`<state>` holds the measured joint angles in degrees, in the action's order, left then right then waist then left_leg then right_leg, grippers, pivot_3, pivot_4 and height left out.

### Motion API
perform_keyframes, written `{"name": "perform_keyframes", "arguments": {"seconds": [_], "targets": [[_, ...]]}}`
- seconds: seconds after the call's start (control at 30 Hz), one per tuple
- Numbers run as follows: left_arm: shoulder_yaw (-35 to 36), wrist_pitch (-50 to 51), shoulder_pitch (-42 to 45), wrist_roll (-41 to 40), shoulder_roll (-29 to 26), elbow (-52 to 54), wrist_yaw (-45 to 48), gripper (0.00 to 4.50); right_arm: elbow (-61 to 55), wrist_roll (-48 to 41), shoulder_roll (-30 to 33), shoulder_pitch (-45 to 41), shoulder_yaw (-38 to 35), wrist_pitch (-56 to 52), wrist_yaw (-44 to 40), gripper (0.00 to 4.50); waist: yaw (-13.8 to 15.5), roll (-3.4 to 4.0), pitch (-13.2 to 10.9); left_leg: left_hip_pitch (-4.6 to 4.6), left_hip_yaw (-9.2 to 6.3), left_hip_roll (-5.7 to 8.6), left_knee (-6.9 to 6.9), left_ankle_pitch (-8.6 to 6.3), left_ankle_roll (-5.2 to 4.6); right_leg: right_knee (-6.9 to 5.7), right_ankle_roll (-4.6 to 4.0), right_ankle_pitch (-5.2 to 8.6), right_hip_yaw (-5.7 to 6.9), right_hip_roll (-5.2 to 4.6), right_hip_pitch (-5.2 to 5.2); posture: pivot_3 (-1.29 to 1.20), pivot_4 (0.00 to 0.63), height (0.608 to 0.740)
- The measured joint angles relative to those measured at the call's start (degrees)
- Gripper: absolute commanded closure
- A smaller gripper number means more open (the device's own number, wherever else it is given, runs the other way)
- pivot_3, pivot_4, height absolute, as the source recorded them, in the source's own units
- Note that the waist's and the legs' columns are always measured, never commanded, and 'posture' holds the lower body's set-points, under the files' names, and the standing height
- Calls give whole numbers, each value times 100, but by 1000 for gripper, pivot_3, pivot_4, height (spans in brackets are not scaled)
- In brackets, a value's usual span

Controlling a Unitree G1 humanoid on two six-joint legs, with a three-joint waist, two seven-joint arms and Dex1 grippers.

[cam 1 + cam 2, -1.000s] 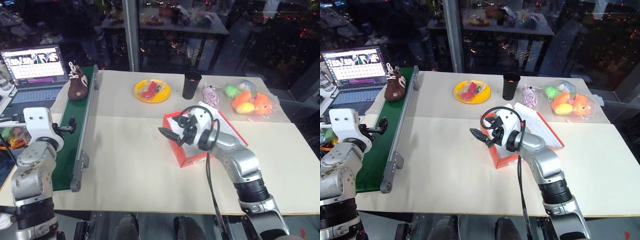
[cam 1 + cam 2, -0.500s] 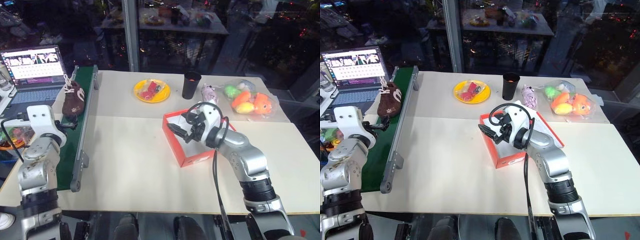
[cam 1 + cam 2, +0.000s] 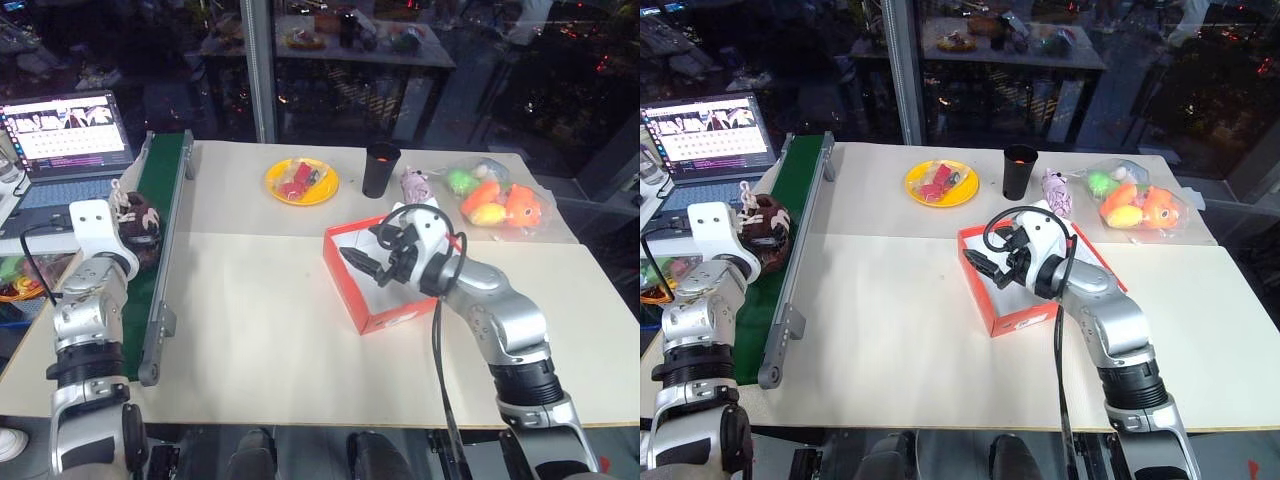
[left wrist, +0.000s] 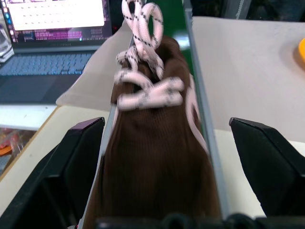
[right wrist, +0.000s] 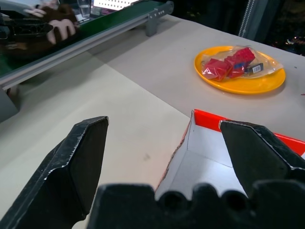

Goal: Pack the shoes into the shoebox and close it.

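I have the left gripper around one of the shoes, a dark brown one with pale laces, which lies on the green conveyor belt at the left side of the table. In the left wrist view the two black fingers stand spread on both sides of the shoe, with a small gap on each side, so I judge the shoe is framed but not yet pinched. I cannot say for sure whether the pads already touch the fabric low down, because the shoe hides that part.

The shoebox stands open in the middle of the table, red-orange outside and white inside, and as far as I can see nothing is in it. My right gripper hangs over the left end of the box, fingers wide apart, holding nothing. I see only this one shoe.

So the step in hand is picking up the first shoe. Next I should press the left fingers together on the body of the shoe, below the laces, then lift it clear of the belt's side rail and carry it right, to the box. The right arm should pull away first, or the two arms will meet above the box. The laces are loose and may catch on the rail.

Far from me stand a yellow plate and a black cup, well apart from my path.
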<state>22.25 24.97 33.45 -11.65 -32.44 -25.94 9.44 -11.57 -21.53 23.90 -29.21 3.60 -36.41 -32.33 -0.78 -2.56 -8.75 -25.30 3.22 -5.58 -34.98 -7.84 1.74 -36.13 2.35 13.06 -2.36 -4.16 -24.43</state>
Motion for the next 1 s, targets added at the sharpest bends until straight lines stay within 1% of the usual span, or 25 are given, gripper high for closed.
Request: {"name": "perform_keyframes", "arguments": {"seconds": [0.13, 0.17, 0.27, 0.3, 0.37, 0.43, 0.5, 0.6, 0.63, 0.67, 0.7, 0.8, 0.9, 1.0], "targets": [[-4, 173, 6, -14, 13, 30, 74, 2561, -84, 2, 46, 55, -4, -71, 36, 0, 6, 1, 0, 4, 0, 0, -1, 0, 2, -10, -1, -1, 1, 0, 1, 0, 150, 736], [-2, 176, 6, -24, 30, 34, 73, 2720, -118, 4, 57, 69, -8, -83, 43, 0, 12, 1, 0, 5, -1, 0, -1, 0, 4, -11, -1, -1, 1, -1, 1, 0, 150, 736], [8, 179, 30, -69, 104, 41, 62, 3567, -171, 4, 87, 76, -14, -107, 76, 0, 33, 1, 0, 5, -1, 0, -2, 1, 20, -11, 7, -8, 5, -4, 3, 0, 150, 736], [4, 169, 61, -73, 146, 35, 58, 3806, -177, 4, 89, 77, -25, -124, 103, 0, 49, 1, 0, 4, 0, 0, -2, -10, 45, -10, 9, -9, 7, -5, 3, 0, 150, 736], [-24, 84, 183, -89, 264, 21, 99, 4111, -205, -5, 86, 84, -58, -173, 144, 0, 92, -6, -4, -2, -1, 0, -5, -7, 53, -5, 9, -8, 11, -7, 2, 0, 150, 736], [-100, -49, 424, -207, 447, 64, 225, 4111, -257, -77, 8, 82, -176, -271, 216, 0, 138, -17, -10, -16, -2, 0, -9, 3, 63, 1, 1, -12, 17, -10, -2, 0, 150, 736], [-144, -75, 695, -463, 694, 333, 420, 4111, -305, -327, -184, 64, -419, -408, 325, 0, 152, -23, -13, -28, -1, 0, -21, 11, 70, 8, 2, -23, 19, -14, 0, 0, 150, 736], [-335, 16, 1075, -791, 905, 816, 726, 4111, -316, -772, -494, -91, -842, -717, 584, 0, 131, -24, -14, -32, 1, 0, -28, 13, 67, 17, 19, -54, 16, -13, 1, 0, 150, 736], [-444, 173, 1222, -964, 1079, 1074, 881, 4111, -275, -1066, -648, -238, -1148, -905, 778, 0, 130, -24, -14, -35, 1, 1, -28, 15, 63, 16, 14, -58, 14, -13, 0, 0, 150, 736], [-584, 297, 1323, -1100, 1220, 1247, 1005, 4111, -238, -1256, -761, -378, -1386, -1029, 925, 0, 130, -24, -14, -37, -2, 1, -27, 40, 23, 15, 17, -55, 15, -10, 0, 0, 150, 736], [-783, 494, 1452, -1263, 1411, 1482, 1146, 4111, -175, -1563, -914, -610, -1674, -1206, 1133, 0, 135, -24, -14, -38, -4, 1, -22, 43, 17, 15, 22, -51, 15, -9, 0, 0, 150, 736], [-1321, 992, 1645, -1587, 1837, 1894, 1421, 4111, -111, -2323, -1239, -1054, -2167, -1607, 1641, 0, 110, -23, -14, -35, -7, 0, -6, 43, 7, 16, 23, -43, 11, -5, -3, 0, 150, 736], [-1549, 1290, 1640, -1718, 1965, 2032, 1488, 4111, -3, -2942, -1391, -1162, -2640, -1891, 2148, 0, 19, -20, -16, -36, -9, 0, 5, 40, 1, 15, 21, -40, 7, 0, -10, 0, 150, 736], [-1763, 1566, 1627, -1872, 2133, 2289, 1625, 4111, 15, -3728, -1466, -1386, -3053, -2155, 2816, 0, -15, 1, -29, -39, -10, 1, 5, 40, -1, 14, 23, -39, 5, 0, -13, 0, 150, 736]]}}
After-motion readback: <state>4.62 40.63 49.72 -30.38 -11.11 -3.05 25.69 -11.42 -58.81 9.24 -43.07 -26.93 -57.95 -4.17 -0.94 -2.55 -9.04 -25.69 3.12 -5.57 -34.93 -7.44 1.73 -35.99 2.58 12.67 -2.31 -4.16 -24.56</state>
